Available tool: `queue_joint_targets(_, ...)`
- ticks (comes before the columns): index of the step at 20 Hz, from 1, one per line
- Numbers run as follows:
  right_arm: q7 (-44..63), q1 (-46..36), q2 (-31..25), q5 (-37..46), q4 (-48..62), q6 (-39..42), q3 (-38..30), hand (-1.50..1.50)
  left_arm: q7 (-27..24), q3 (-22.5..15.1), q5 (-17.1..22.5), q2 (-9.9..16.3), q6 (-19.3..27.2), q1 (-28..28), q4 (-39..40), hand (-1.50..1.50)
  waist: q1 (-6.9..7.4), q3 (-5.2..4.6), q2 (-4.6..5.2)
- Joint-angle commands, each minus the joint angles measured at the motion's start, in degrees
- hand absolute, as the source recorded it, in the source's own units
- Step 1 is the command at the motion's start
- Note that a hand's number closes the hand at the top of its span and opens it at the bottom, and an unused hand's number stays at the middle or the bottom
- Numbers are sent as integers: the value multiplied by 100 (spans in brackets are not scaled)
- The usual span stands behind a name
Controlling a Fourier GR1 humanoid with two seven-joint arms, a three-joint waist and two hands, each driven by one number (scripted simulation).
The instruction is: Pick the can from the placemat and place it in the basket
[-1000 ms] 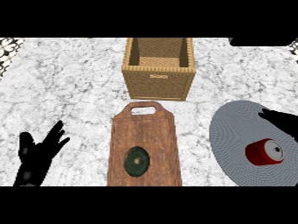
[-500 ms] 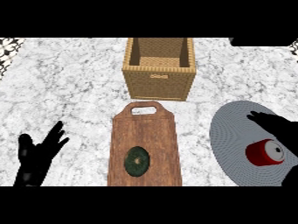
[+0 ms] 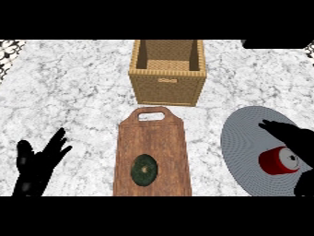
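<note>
My right hand (image 3: 307, 146) hovers with fingers apart over the red cylindrical can (image 3: 279, 161) on the round grey placemat (image 3: 244, 138), at four o'clock from the woven wicker basket (image 3: 167, 87). I'd lower, wrap it squarely, then lift. Left hand (image 3: 38, 162) rests open.

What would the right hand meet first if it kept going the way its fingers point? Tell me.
Probably only bare placemat: the right hand points up-left above the red can, and height is unclear.
</note>
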Motion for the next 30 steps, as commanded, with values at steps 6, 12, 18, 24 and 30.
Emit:
queue_joint_targets(6,-362,-168,474,682,831,-586,233,-150,69,63,-184,-175,-63,84,158,0,16,-29,30)
queue_joint_targets(12,-731,178,191,884,351,-747,241,150,-219,88,-300,-272,-118,251,372,0,-16,-30,21)
queue_joint_targets(18,-1048,22,314,1368,816,-1384,355,150,102,27,-382,-383,-65,118,75,0,-6,-29,23)
queue_joint_targets(24,-897,75,407,1417,228,-1216,185,150,-26,87,-421,-352,-208,544,-92,0,2,-30,19)
queue_joint_targets(30,2006,-645,3264,2391,168,-1046,1717,150,87,-2,-425,-303,-268,-57,71,0,439,-67,73)
